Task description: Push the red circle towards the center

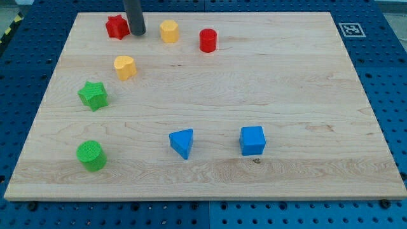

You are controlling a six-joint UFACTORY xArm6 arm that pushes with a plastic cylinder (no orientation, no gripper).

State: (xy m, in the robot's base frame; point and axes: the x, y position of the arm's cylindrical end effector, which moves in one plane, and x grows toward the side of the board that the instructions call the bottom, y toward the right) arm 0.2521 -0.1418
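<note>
The red circle (pixel 208 40) is a short red cylinder near the view's top, a little right of the middle. My tip (pixel 137 33) is the lower end of a dark rod near the top left. It stands just right of a red star (pixel 117 27) and left of a yellow block (pixel 169 30). The red circle is well to the right of my tip, with the yellow block between them.
The wooden board (pixel 299 83) also holds a second yellow block (pixel 124 67), a green star (pixel 93 95), a green cylinder (pixel 91 156), a blue triangle (pixel 182 142) and a blue cube (pixel 252 140). A marker tag (pixel 351 29) sits off the top right corner.
</note>
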